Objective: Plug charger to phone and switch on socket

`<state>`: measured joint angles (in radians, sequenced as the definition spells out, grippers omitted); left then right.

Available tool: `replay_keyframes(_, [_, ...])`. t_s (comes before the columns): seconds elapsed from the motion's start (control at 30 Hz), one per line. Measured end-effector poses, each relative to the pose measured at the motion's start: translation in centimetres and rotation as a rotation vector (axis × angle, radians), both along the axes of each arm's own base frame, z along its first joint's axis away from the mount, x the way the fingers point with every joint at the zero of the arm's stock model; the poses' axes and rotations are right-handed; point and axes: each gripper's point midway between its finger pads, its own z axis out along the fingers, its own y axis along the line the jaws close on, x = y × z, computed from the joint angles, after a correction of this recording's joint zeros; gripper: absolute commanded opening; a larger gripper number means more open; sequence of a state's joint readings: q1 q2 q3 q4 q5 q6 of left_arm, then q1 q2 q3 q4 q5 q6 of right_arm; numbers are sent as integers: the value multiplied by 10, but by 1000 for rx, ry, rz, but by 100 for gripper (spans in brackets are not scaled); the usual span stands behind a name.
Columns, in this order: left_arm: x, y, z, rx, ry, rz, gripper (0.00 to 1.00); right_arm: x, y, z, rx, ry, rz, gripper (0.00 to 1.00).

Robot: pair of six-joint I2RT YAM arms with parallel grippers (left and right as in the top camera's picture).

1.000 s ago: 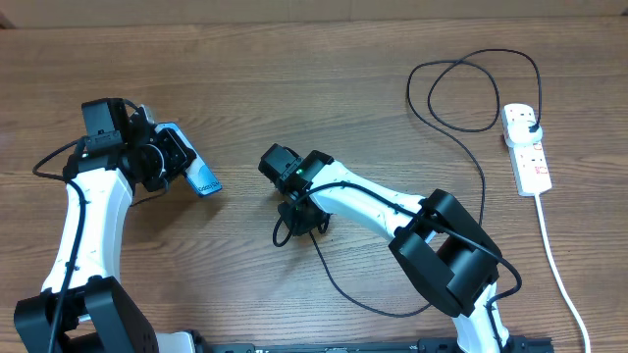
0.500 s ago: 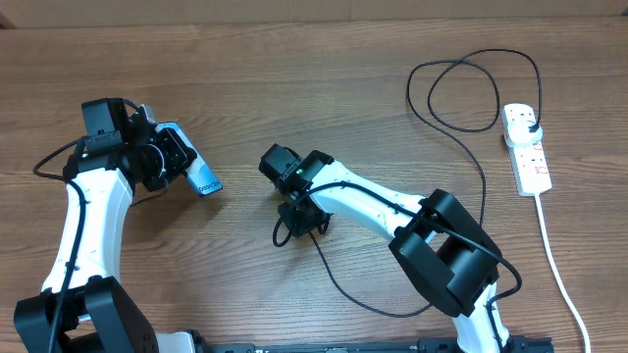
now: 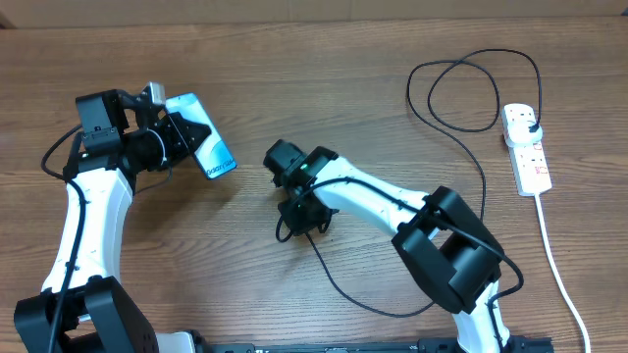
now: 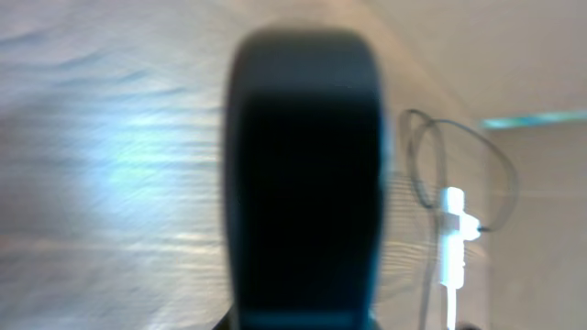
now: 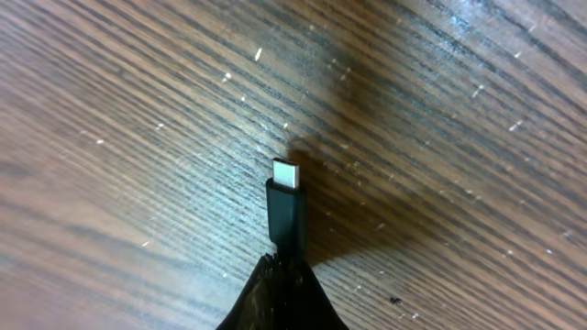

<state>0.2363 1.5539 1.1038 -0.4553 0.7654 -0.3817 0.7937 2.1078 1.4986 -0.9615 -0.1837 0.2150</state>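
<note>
Black charger tip (image 5: 287,203) sits clamped in the right claw (image 5: 282,278); the left claw (image 3: 189,133) grips the phone (image 3: 218,159).

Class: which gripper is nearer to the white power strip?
Right. The right gripper sits mid-table, well left of the power strip; the left gripper, holding the phone, is even farther left.

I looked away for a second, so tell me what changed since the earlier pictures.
The left gripper, shut on the phone, carried it toward the far side of the table and slightly right, tilting its screen more toward the overhead camera. The right gripper, shut on the charger near its tip, barely shifted. The socket stayed put.
</note>
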Motion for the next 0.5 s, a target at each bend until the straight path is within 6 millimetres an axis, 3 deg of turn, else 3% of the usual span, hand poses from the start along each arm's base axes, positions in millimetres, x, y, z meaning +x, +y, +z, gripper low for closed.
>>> replay_keyframes(0.27, [5, -13, 37, -139, -150, -108, 5, 16, -7, 25, 237, 145, -39, 4])
replay_keyframes(0.5, [1, -17, 45, -198, -153, -136, 4, 3, 20, 74, 539, 233, 63, 4])
